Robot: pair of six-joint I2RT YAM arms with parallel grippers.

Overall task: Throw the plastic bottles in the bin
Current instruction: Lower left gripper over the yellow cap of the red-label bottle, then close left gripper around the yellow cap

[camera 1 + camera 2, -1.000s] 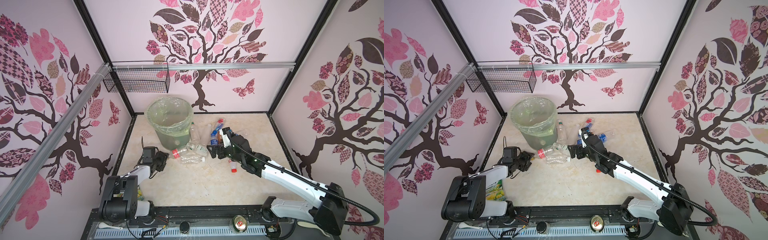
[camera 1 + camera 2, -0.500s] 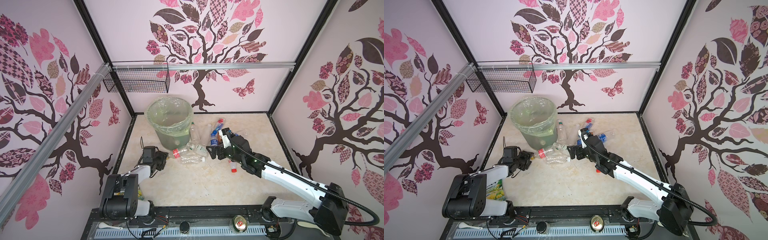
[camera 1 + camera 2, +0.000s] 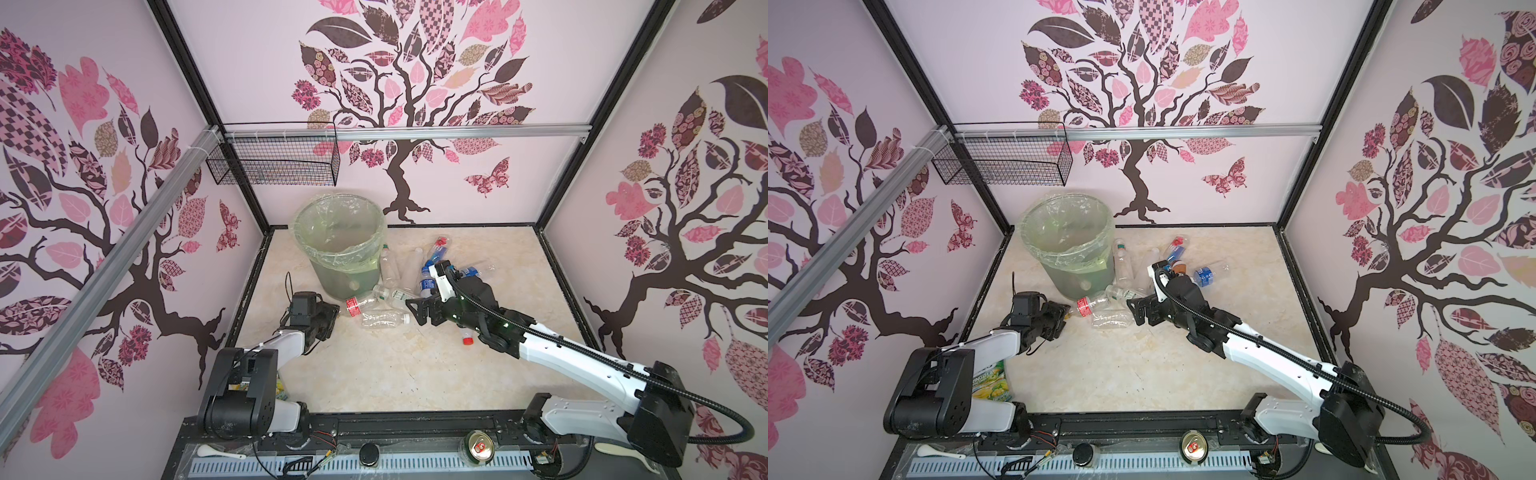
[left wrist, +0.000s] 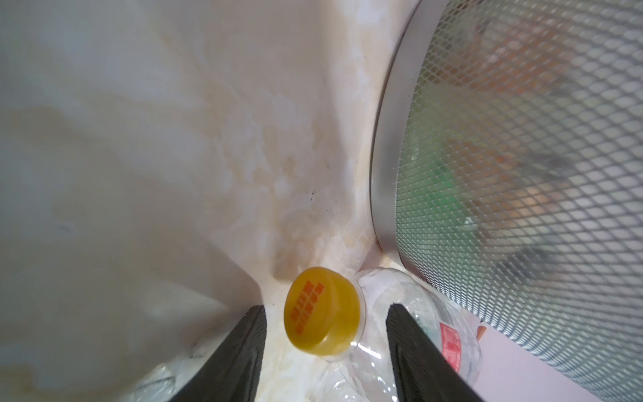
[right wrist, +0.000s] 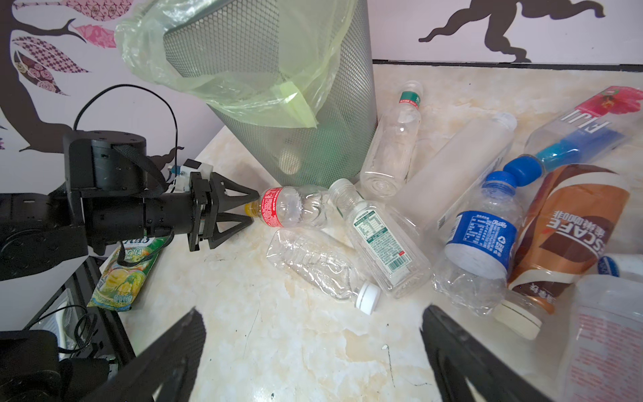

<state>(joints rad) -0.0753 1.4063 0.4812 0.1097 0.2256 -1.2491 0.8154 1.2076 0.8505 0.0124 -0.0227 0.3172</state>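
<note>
Centre-left in a top view, the left gripper (image 3: 336, 312) straddles the yellow cap (image 4: 322, 311) of the red-labelled bottle (image 3: 358, 303) — jaws apart; the right gripper (image 3: 415, 311), mid-frame, gapes wide.

Clear plastic bottles (image 3: 384, 320) lie scattered beside the upright, bag-lined bin (image 3: 332, 272).

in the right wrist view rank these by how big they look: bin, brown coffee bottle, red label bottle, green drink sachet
1. bin
2. brown coffee bottle, though it lies nearer the camera
3. red-label bottle and green drink sachet: look about alike, and the sachet is partly hidden, so unranked
</note>
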